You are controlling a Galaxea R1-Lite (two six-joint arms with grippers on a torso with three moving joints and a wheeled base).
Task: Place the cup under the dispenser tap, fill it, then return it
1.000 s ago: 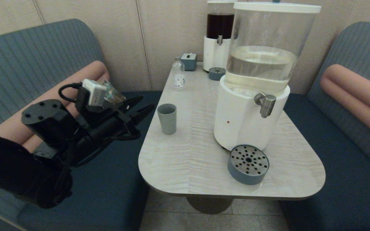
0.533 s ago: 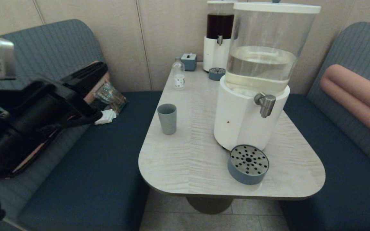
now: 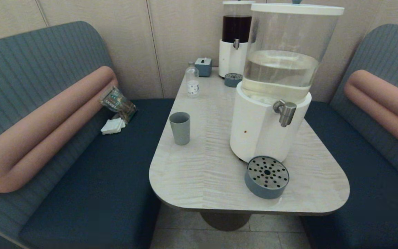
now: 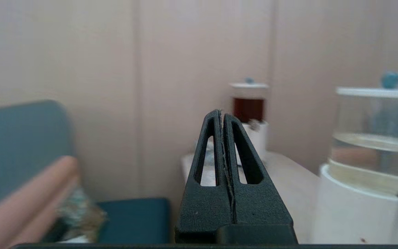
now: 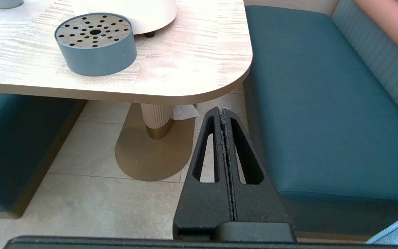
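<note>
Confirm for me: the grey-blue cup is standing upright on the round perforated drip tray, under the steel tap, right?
No. In the head view the cup stands upright on the bare table, left of the drip tray and steel tap.

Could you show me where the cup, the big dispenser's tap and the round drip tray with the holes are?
cup [image 3: 180, 128], head view, on its grey-blue side wall.
dispenser tap [image 3: 285, 112], head view, on its steel spout.
drip tray [image 3: 266, 171], head view, on its perforated top.

one cup [image 3: 180, 128], two dispensers [image 3: 271, 103], two drip trays [image 3: 266, 177]
</note>
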